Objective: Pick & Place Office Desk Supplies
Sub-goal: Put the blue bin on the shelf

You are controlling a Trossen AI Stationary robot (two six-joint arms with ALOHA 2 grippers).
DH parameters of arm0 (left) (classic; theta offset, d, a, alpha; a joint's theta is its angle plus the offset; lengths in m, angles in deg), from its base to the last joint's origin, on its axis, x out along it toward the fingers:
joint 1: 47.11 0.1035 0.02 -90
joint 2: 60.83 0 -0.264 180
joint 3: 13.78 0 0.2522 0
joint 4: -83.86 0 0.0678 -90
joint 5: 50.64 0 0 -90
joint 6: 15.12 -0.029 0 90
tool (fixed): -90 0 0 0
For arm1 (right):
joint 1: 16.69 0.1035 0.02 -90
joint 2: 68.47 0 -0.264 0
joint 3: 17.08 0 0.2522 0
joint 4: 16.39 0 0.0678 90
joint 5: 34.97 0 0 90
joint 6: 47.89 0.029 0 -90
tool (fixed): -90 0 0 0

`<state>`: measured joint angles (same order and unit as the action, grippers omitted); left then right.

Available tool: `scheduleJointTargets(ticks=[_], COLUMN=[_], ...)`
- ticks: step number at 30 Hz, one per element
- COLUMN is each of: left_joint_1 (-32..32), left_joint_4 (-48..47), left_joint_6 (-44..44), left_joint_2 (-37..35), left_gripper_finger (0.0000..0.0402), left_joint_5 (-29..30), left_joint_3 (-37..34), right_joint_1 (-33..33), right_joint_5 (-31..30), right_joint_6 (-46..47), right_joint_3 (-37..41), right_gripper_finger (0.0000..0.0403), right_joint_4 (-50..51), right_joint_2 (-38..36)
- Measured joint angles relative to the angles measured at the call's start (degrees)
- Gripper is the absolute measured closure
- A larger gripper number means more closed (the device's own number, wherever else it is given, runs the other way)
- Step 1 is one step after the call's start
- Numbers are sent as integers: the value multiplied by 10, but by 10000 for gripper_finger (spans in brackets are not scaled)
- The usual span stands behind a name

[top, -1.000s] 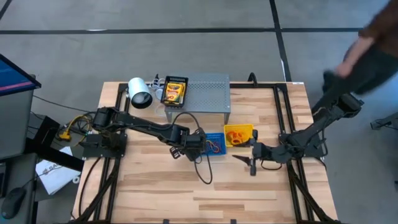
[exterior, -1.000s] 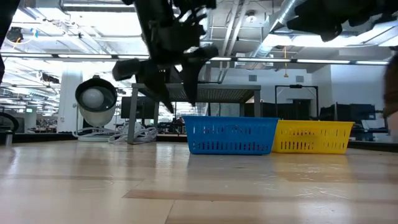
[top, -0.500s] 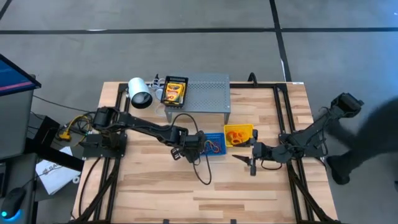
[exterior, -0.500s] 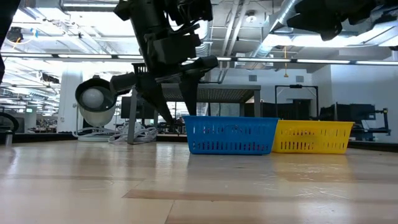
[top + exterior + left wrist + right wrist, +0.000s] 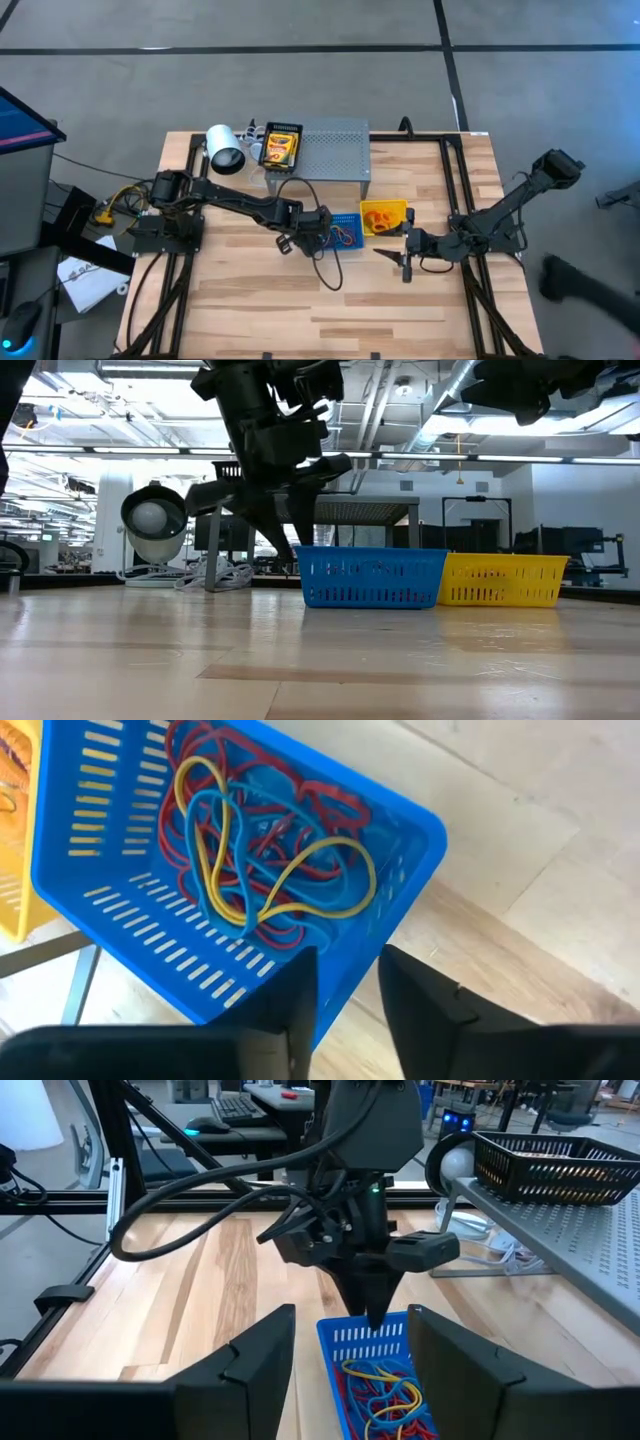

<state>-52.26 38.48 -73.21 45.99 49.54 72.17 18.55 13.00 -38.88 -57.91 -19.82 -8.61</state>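
Two baskets are seen side by side on the table: a blue basket [image 5: 345,231] holding a tangle of red, blue and yellow rubber bands [image 5: 270,850], and a yellow basket [image 5: 384,217]. The left gripper [image 5: 347,995] is poised over the blue basket's rim, fingers narrowly apart and empty, the bands just beyond them. The right gripper [image 5: 350,1350] is parked open nearby. No writing can be read.

The high view looks straight down on the whole table [image 5: 250,300]. The low view sits at tabletop height. The left wrist view looks closely downward at the blue basket [image 5: 400,850]; the right wrist view looks across the table at the left gripper.
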Motion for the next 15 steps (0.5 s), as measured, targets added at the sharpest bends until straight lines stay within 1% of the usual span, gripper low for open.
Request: scheduleJointTargets(ticks=[7,12,15], left_joint_1=[0,0,0], left_joint_4=[-1,0,0], left_joint_6=[5,33,53], left_joint_2=[0,0,-1], left_gripper_finger=[346,384,394], left_joint_5=[-13,-13,-14], left_joint_3=[0,0,0], right_joint_1=[0,0,0], right_joint_5=[0,0,0], right_joint_6=[0,1,1], right_joint_3=[0,0,0], right_gripper_finger=[214,214,214], right_joint_4=[0,0,-1], right_joint_2=[0,0,0])
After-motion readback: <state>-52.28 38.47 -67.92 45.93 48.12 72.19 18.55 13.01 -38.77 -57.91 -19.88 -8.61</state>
